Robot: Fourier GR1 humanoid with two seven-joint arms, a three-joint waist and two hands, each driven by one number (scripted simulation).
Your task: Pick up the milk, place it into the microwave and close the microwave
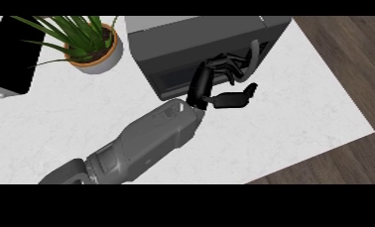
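At the far left, one black panel (15, 55) is seen at the edge of the white counter (307, 117). Beside it one potted plant (92, 42) is set in a pale pot. Further right one microwave (198, 37) is placed, its door turned to the viewer, with one handle (253, 55) at its right side. One left hand (219, 80) is laid against that door, fingers curled together beside the handle, thumb stretched out, nothing clasped. The milk cannot be made out anywhere.
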